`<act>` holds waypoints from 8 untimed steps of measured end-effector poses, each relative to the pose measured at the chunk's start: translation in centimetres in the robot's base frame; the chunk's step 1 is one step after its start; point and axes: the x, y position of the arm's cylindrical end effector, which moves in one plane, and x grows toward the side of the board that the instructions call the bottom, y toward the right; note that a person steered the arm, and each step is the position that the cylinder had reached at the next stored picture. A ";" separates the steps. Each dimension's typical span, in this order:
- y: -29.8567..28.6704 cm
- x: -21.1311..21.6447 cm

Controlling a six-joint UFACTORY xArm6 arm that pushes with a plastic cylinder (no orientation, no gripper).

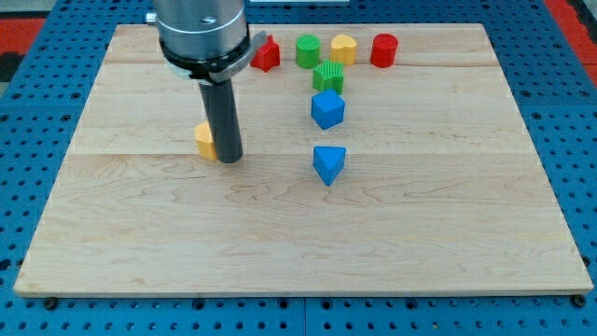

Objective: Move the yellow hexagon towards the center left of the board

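Note:
The yellow hexagon (204, 140) lies on the wooden board (298, 224), left of the middle; its right side is hidden behind the rod. My tip (229, 158) rests on the board right against the hexagon's right side. The rod comes down from the arm's grey round body (202, 33) at the view's top.
Along the view's top stand a red star-like block (267, 55), a green cylinder (308, 50), a yellow rounded block (343, 49) and a red cylinder (383, 49). Below them lie a green ridged block (328, 77), a blue cube-like block (327, 108) and a blue triangle (328, 163).

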 end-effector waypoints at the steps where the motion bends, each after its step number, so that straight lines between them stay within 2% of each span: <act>1: 0.6 0.0; 2: 1.4 -0.7; 4: -1.9 -4.5; 6: -2.3 -1.3; 8: -6.4 -1.9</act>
